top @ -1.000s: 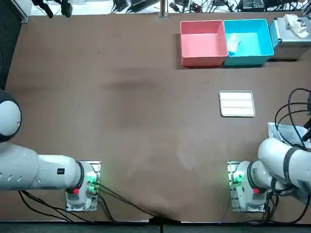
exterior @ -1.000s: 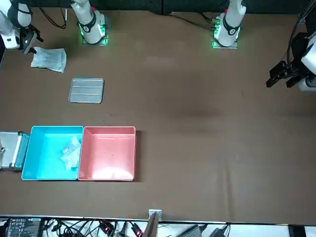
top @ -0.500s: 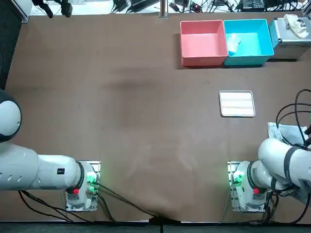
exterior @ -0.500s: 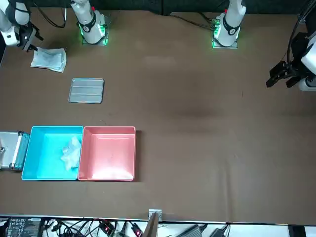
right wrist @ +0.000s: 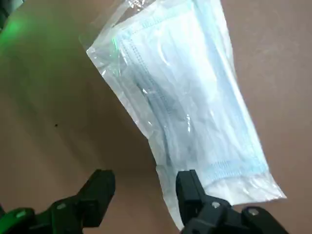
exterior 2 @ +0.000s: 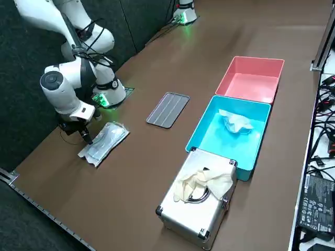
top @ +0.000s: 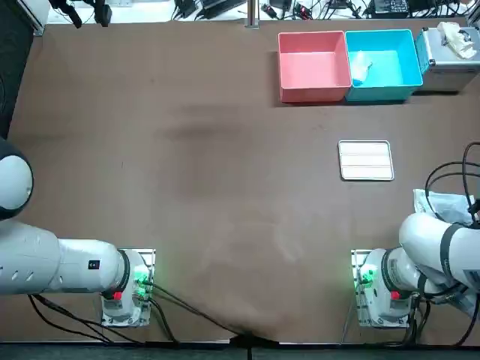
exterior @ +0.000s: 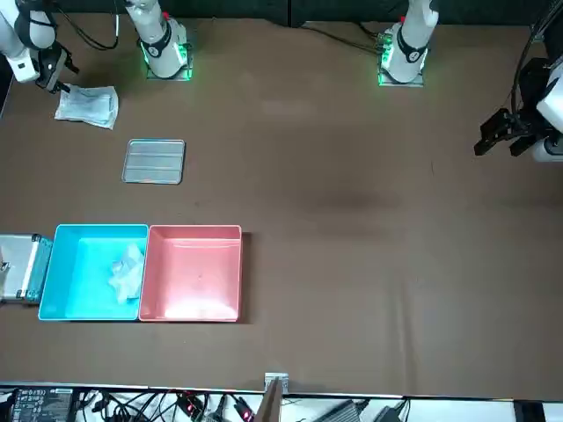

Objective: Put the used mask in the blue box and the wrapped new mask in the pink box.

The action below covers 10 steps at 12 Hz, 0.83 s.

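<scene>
The wrapped new mask (right wrist: 185, 107) lies flat in its clear pouch near the table's right edge (top: 442, 204) (exterior: 86, 105) (exterior 2: 104, 142). My right gripper (right wrist: 146, 183) (exterior 2: 86, 137) (exterior: 54, 83) hangs low over the pouch's outer end, open and holding nothing. One of its fingers (right wrist: 190, 185) overlaps the pouch's edge and the other stands off it over bare table. The crumpled used mask (top: 361, 66) (exterior 2: 234, 122) lies inside the blue box (top: 382, 93) (exterior 2: 212, 133). Beside it, the pink box (top: 313, 93) (exterior 2: 251, 83) has nothing in it.
A grey ribbed tray (top: 365, 160) (exterior 2: 167, 109) lies between the wrapped mask and the boxes. A metal case (exterior 2: 199, 209) with a pale glove on top stands beside the blue box. The table's edge runs close behind my gripper.
My right gripper has shifted slightly away from the table's right edge beside the wrapped mask. The mask and both boxes have not moved.
</scene>
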Tool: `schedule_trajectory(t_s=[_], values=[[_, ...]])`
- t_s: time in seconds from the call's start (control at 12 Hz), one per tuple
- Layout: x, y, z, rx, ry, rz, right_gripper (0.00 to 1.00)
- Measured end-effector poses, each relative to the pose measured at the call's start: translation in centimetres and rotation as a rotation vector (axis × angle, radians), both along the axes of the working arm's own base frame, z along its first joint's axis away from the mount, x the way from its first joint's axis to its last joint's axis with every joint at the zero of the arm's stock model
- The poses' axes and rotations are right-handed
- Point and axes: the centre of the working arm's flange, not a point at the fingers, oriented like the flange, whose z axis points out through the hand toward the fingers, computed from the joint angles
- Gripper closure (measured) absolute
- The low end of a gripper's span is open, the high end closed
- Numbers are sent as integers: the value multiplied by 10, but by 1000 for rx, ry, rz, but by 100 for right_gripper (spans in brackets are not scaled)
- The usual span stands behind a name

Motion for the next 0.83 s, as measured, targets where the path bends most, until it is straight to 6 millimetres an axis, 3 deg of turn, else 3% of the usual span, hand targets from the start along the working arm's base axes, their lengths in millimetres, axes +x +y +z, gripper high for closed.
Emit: schedule_trajectory(t_s=[0.42, 0.83], values=[[-23, 17, -24, 0, -59, 3, 21], [-18, 14, -21, -40, -111, 44, 21]])
